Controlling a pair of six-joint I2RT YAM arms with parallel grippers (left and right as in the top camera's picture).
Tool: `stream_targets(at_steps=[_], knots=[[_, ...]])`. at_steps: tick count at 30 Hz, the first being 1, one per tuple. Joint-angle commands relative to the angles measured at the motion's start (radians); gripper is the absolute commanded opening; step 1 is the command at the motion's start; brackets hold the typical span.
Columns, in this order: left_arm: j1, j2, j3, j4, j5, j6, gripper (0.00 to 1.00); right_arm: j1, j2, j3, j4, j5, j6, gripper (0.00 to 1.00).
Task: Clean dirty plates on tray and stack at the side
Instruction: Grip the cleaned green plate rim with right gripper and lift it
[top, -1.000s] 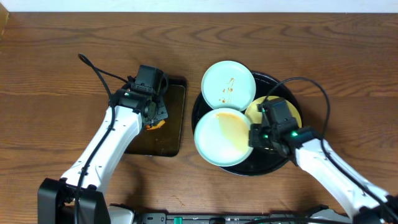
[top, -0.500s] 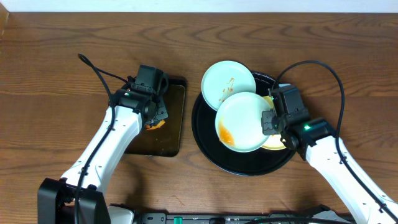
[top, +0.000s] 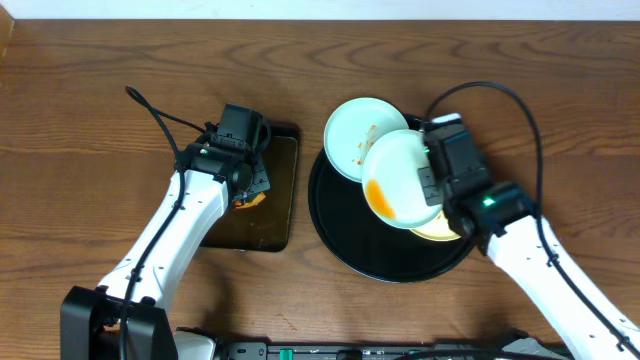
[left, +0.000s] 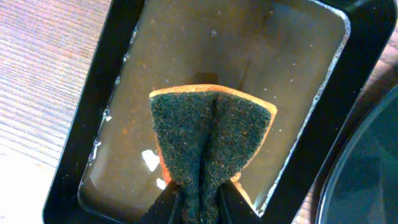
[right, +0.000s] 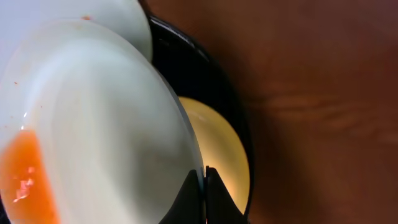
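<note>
Overhead: right gripper pinching tilted mint-blue round plate above black round tray, overlapping second mint plate; left gripper clamping green sponge.

There are 3 plates in all, 2 pale mint-blue and 1 pale yellow. The rear blue plate lies nearest the counter's far edge. The gripped blue plate overlaps it, and the yellow plate is mostly hidden beneath. 2 of the 3 plates show orange sauce, and both are blue. There are 2 trays, 1 round black tray and 1 rectangular tray. There is 1 sponge. There are 2 grippers, the left gripper and the right gripper.
</note>
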Motion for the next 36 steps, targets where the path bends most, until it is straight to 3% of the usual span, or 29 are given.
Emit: stream_targets(at_steps=[1, 11, 18, 31, 36], knots=[[0.004, -0.003, 0.013, -0.002, -0.016, -0.005, 0.17, 0.09, -0.014, 0.038, -0.002, 0.152, -0.095, 0.01], [0.003, -0.003, 0.013, -0.002, -0.016, -0.006, 0.17, 0.342, -0.014, 0.039, 0.032, 0.515, -0.214, 0.01], [0.004, -0.003, 0.013, -0.002, -0.016, -0.006, 0.17, 0.445, -0.014, 0.039, 0.11, 0.645, -0.324, 0.01], [0.004, -0.003, 0.013, -0.002, -0.016, -0.006, 0.17, 0.46, -0.014, 0.039, 0.132, 0.654, -0.321, 0.01], [0.004, -0.003, 0.013, -0.002, -0.016, -0.006, 0.17, 0.419, -0.014, 0.039, 0.122, 0.543, -0.127, 0.01]])
